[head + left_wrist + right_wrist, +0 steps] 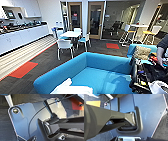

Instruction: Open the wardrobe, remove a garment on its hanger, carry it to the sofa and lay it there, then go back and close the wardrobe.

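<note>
Lying on the sofa (100, 72) seat near its left arm, the garment (71, 88) shows white; I cannot tell either arm's jaws' state.

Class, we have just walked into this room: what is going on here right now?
The robot stands close to a large blue sofa in an open lounge. A white garment lies at the sofa's near end, at the bottom of the head view. A person's arm shows at the right edge, by a smaller blue seat with a patterned cushion. Behind stand a white table with chairs and a long white counter.
</note>
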`<state>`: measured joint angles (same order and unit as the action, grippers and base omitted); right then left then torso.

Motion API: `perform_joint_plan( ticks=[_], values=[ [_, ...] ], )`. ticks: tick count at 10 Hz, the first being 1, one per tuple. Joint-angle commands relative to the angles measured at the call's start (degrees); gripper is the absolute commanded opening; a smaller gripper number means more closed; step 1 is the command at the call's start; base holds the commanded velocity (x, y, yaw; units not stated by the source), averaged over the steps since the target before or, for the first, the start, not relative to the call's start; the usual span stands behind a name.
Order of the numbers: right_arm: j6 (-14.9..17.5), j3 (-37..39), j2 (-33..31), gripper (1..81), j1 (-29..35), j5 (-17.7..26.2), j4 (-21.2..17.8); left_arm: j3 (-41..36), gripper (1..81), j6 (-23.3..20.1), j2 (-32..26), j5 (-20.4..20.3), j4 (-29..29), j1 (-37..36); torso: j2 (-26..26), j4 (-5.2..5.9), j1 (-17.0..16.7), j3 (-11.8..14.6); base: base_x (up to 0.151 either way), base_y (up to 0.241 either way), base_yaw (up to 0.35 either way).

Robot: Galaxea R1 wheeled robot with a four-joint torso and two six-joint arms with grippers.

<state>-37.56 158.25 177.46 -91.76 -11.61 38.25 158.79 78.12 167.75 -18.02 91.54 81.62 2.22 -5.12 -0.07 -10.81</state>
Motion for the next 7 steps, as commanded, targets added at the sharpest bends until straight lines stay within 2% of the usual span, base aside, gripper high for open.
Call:
perform_joint_plan(
  ticks=[1,7],
  values=[
    [0.03,-0.05,0.38,81.1,1.18,2.38,0.15,0.29,81.1,-0.07,-0.57,1.49,0.65,-2.73,0.00,0.00,0.07,0.00,-0.106,0.000,0.000],
    [0.03,-0.05,0.47,81.1,1.18,2.38,0.24,0.20,81.1,-0.07,-0.49,1.49,0.83,-2.73,0.02,0.00,0.07,0.00,-0.106,0.000,0.000]
  ],
)
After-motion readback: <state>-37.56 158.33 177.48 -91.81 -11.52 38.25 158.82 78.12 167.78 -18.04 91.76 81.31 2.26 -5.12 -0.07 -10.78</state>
